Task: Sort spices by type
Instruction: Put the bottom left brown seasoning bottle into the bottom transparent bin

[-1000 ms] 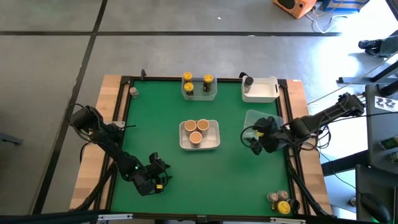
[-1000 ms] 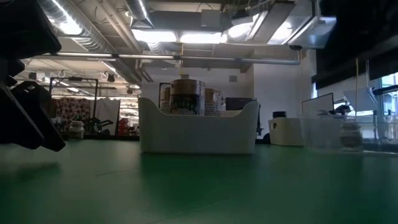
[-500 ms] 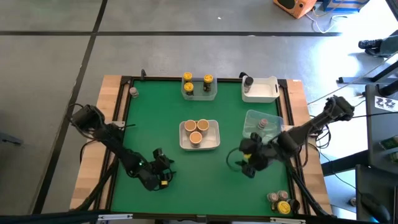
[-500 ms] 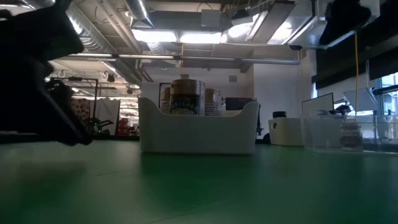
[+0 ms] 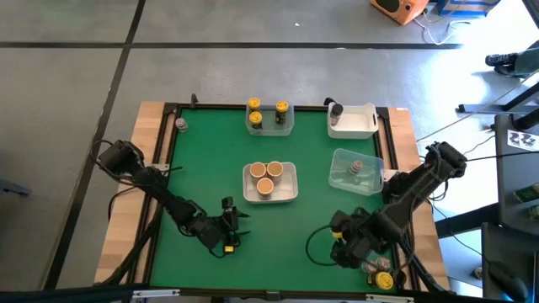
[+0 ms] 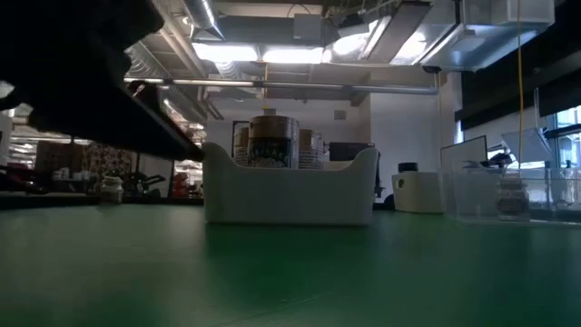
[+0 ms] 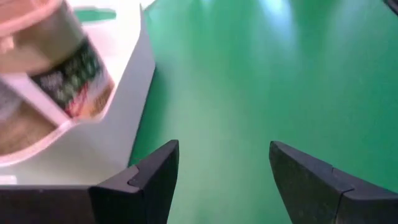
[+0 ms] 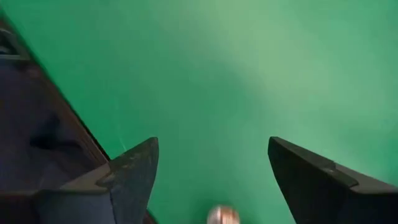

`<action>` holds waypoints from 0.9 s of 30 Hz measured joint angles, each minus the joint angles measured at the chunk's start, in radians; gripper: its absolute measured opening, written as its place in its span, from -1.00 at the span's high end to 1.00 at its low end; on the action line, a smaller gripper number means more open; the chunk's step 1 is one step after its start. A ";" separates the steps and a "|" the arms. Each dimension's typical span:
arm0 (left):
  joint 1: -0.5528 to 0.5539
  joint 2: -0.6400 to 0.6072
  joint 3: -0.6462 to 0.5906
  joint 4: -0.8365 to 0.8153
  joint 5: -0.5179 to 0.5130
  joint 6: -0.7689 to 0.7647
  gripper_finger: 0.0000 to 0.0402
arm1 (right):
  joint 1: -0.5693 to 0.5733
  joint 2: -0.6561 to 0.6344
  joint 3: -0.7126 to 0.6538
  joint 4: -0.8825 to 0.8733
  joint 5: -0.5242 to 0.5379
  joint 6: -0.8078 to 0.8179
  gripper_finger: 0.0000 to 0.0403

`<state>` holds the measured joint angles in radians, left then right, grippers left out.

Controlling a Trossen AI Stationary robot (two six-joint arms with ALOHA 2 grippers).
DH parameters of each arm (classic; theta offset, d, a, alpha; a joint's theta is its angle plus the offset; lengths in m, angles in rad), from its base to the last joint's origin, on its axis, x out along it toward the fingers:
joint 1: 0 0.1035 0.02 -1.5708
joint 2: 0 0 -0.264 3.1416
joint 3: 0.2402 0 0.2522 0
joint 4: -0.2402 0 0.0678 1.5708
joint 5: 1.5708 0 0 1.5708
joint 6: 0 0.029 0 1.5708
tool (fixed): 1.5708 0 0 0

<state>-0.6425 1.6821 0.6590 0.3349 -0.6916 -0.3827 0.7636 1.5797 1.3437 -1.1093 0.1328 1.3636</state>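
Observation:
The spices are small jars. Three tan-capped ones (image 5: 265,175) stand in the white tub (image 5: 290,190) at mid-table. Three yellow-capped ones (image 5: 268,110) stand in a clear tub at the far edge, and a dark-capped one (image 5: 336,109) in the far right white tub. One jar (image 5: 355,167) stands in the clear tub (image 5: 341,160) on the right. Loose jars (image 5: 379,273) stand at the near right corner. My left gripper (image 5: 231,224) hangs open near-left of the middle tub (image 7: 93,137). My right gripper (image 5: 344,246) is open over bare mat beside the corner jars; a jar cap (image 8: 222,216) shows below it.
A lone jar (image 5: 180,124) stands on the green mat at its far left corner. The green mat (image 5: 210,168) lies bare between the tubs and along the near edge. A raised dark frame runs round the mat. In the low view my left arm (image 6: 73,82) darkens the upper left.
My right gripper has left the clear tub on the right and swung toward the table's near edge, tipping further downward, and is now beside the corner jars. My left gripper has gone toward the table's right, nearer the middle tub, rolling as it went. Both stay open.

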 joint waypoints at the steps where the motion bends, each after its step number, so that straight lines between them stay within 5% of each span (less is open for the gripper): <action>1: 0.004 0.000 0.000 0.017 0.000 0.026 -0.16 | 0.010 0.009 0.000 -0.020 -0.028 0.054 -0.50; 14: 0.015 0.000 0.000 0.071 0.001 0.104 -0.16 | 0.127 0.108 -0.001 -0.103 -0.302 0.405 -0.50; 27: 0.015 0.000 0.000 0.074 0.001 0.099 -0.16 | 0.206 0.128 -0.076 0.062 -0.369 0.503 -0.50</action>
<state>-0.6273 1.6821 0.6590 0.4085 -0.6903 -0.2836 0.9700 1.7073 1.2679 -1.0472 -0.2363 1.8664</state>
